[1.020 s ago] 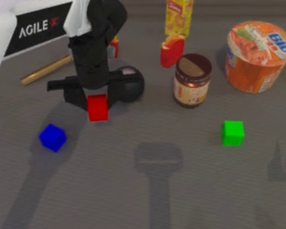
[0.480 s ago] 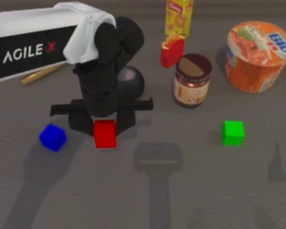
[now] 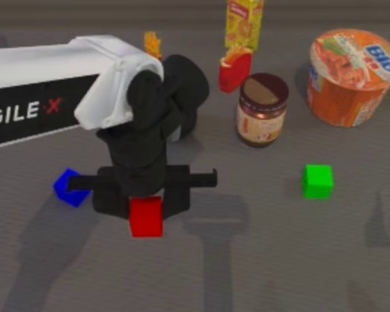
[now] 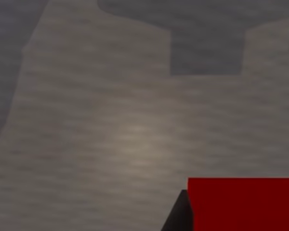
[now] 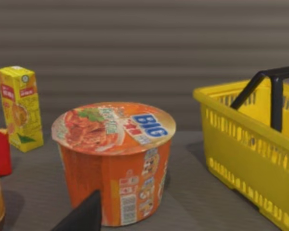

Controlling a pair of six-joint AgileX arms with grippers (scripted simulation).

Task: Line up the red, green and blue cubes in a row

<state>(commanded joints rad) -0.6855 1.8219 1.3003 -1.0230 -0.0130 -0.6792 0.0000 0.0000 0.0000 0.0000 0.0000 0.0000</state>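
My left gripper (image 3: 145, 209) is shut on the red cube (image 3: 146, 217), a little right of and nearer the front than the blue cube (image 3: 66, 186). The gripper's black body partly hides the blue cube. In the left wrist view the red cube (image 4: 243, 204) presses against one dark finger (image 4: 180, 217) over bare table. The green cube (image 3: 318, 181) stands alone at the right. My right arm is out of the top view; its wrist view shows one dark finger (image 5: 85, 217) set wide to the side, the gripper open and holding nothing.
At the back stand a brown jar (image 3: 262, 109), an orange noodle cup (image 3: 354, 75), a yellow juice carton (image 3: 244, 23) and a red fries carton (image 3: 234, 68). A yellow basket (image 5: 250, 144) stands beside the noodle cup (image 5: 115, 159) in the right wrist view.
My left arm has carried the red cube from the back toward the table's front and slightly right, past the blue cube. The green and blue cubes stayed put.
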